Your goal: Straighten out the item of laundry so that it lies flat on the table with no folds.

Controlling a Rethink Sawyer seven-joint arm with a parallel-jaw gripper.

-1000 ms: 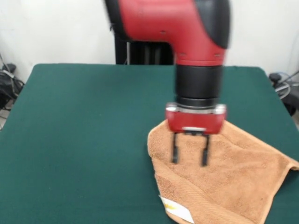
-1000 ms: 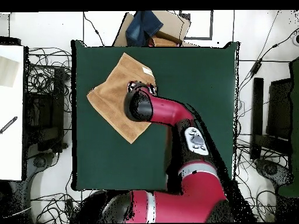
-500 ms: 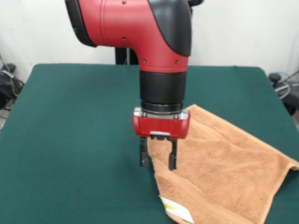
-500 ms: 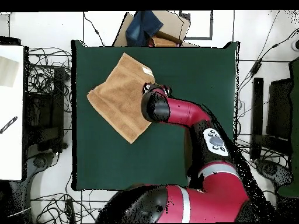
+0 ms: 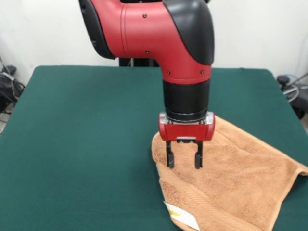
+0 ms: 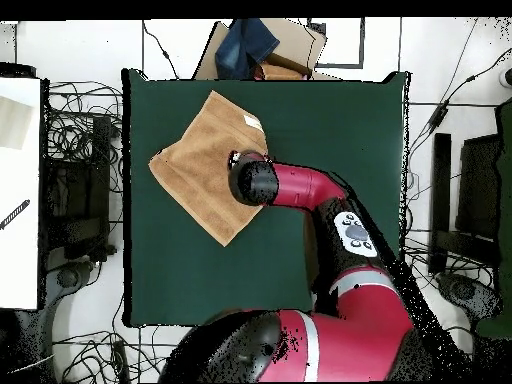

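Near the front-right part of the surface (image 5: 82, 144), as the front view had it, lay the item of laundry (image 5: 240, 183), an orange-tan terry towel. It rested turned at an angle to the surface's edges. The overhead view placed it toward the far-left quarter, well away from the robot's base.

The tool (image 5: 183, 160) hung over the towel's left edge, fingers spread apart and pointing down, nothing between them. Whether the tips touched the pile could not be told from either view.

Progress, by my reading: partial. The towel looked doubled on itself, with a crease line running from near the tool toward the right-hand corner and an upper layer seeming to sit on a lower one. Its outline was roughly four-sided in the overhead view, yet not a clean rectangle. No grasp was made yet. Left to do: take hold of an edge or corner, open the fold out, and smooth the cloth flat.

Markings: a small white-and-yellow tag (image 5: 182, 216) showed at the towel's near edge. Any print on it was too small to read. No other writing was legible.
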